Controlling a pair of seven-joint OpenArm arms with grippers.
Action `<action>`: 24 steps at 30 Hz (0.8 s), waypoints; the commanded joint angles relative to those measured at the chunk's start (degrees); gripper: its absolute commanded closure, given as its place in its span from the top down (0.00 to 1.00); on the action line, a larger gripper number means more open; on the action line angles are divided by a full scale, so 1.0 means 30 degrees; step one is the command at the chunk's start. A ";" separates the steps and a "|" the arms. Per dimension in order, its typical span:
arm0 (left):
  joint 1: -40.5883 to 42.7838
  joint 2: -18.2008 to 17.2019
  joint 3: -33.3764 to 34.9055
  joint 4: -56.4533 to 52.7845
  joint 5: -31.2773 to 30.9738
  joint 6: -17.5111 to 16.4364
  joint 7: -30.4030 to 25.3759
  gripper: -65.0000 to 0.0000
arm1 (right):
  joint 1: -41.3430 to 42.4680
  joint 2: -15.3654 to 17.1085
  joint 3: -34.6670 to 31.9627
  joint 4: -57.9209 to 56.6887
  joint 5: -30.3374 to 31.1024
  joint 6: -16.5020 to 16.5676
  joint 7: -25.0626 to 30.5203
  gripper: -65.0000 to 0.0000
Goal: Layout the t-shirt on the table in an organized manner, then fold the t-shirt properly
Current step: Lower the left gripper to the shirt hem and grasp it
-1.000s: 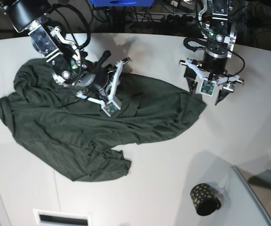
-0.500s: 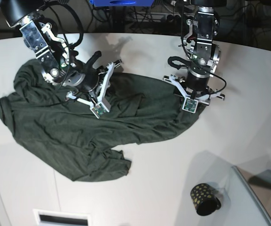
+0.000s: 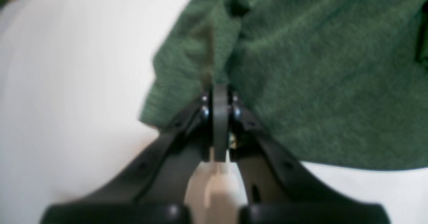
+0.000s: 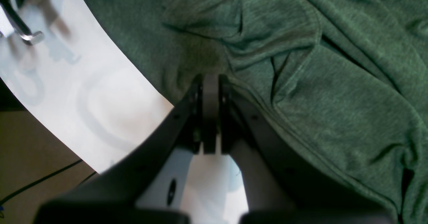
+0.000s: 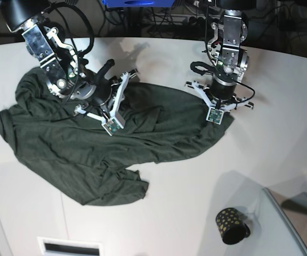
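Matt, soft-knit cloth t-shirt (image 5: 89,154) on smooth, glossy table (image 5: 196,186).

A white table (image 5: 281,144) with a curved far edge carries a rumpled dark green t-shirt (image 5: 89,154), spread across its left and middle. A small black cup (image 5: 231,225) with gold dots lies near the front right.

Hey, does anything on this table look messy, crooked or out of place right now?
The t-shirt lies crumpled and skewed, its bottom edge bunched into folds. Both the left gripper and right gripper are shut on its fabric. The black dotted cup lies tipped over.
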 commanded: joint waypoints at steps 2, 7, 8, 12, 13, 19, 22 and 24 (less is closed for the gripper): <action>0.0001 -0.0099 -0.0019 0.1215 -0.0050 0.0232 0.0206 0.00 | 0.0244 0.0050 0.0044 0.0274 0.0092 0.0041 0.0418 0.01; -0.0907 -0.0334 -0.1103 0.1742 -0.0138 0.0232 0.2316 0.00 | 0.0244 0.0050 0.0044 0.0274 0.0092 0.0041 0.0418 0.01; -0.1083 -0.0334 -0.1337 0.1742 -0.0050 0.0232 0.2316 0.00 | 0.0244 0.0050 0.0044 0.0274 0.0092 0.0041 0.0418 0.01; -0.2109 -0.0363 -0.2275 0.1742 -0.0021 0.0232 0.2375 0.00 | 0.0215 0.0050 0.0044 0.0274 0.0092 0.0041 0.0418 0.01; -0.2519 -0.0363 -0.2510 0.1625 -0.0021 0.0232 0.2375 0.00 | 0.0215 0.0050 0.0044 0.0274 0.0092 0.0070 0.0418 0.01; -0.5508 -0.0392 -0.2656 -0.0221 0.0009 0.0232 0.2433 0.00 | 0.0186 0.0050 -0.0102 0.0303 0.0092 0.0070 0.0418 0.01; -0.7061 -0.0392 -0.2685 -0.2331 0.0009 0.0232 0.2433 0.00 | 0.0186 0.0050 -0.0132 0.0362 0.0092 0.0158 0.0418 0.01; -0.7764 -0.0392 -0.2685 -0.3650 0.0009 0.0232 0.2433 0.00 | 0.0244 0.0050 -0.0161 0.0362 0.0092 0.0188 0.0418 0.01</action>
